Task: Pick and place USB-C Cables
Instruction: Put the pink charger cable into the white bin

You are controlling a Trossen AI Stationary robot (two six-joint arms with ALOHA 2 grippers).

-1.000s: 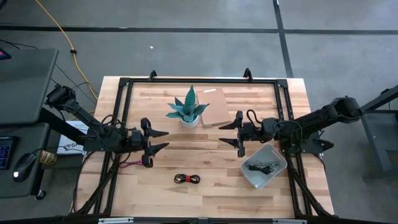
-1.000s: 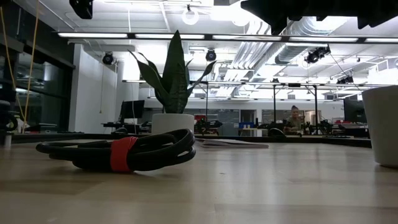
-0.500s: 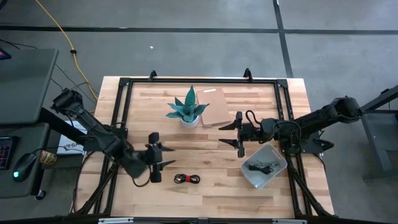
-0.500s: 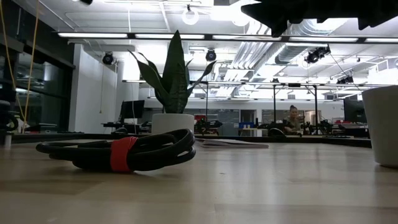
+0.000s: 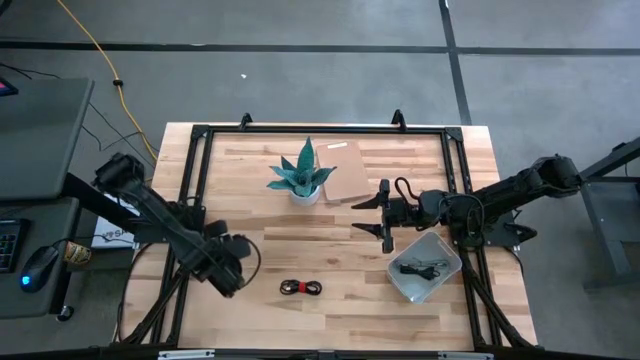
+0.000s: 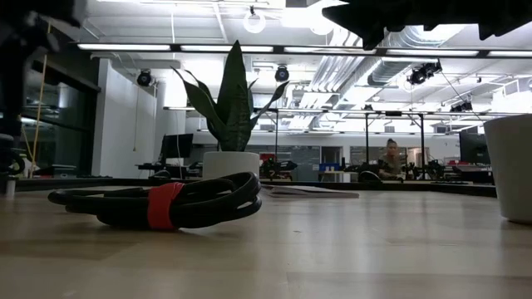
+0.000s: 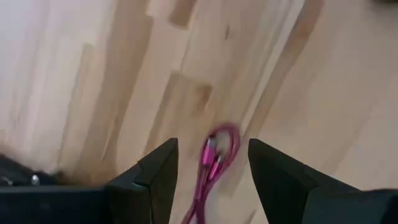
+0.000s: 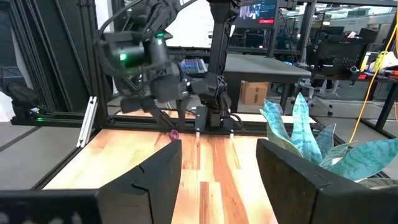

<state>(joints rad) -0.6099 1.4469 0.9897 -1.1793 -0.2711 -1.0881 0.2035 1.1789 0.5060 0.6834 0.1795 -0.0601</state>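
- High view: left gripper (image 5: 232, 268) is down near the table's (image 5: 340, 305) left front edge, pointing down; I can't see its fingers here. The pink cable is hidden under the arm. The red-and-black cable (image 5: 301, 288) lies just to its right, untouched. Right gripper (image 5: 384, 215) hovers mid-table beside the grey tray (image 5: 448, 272), which holds a dark cable bundle (image 5: 421, 269). Potted plant (image 5: 303, 176) sits at the back.
- Low view: red-and-black cable (image 6: 162, 202) flat on the wood, nothing touching it.
- Left wrist view: fingers spread wide, empty, above the pink-magenta cable (image 7: 214, 160), which lies between them but apart. The picture is smeared, so exact height is a guess. Step looks like the descent for the pick: centre the jaws across the loop, go down to the wood, then close.
- Right wrist view: right fingers (image 8: 149, 180) spread, holding nothing. The pink cable (image 8: 174, 133) shows far off below the left gripper (image 8: 163, 93).
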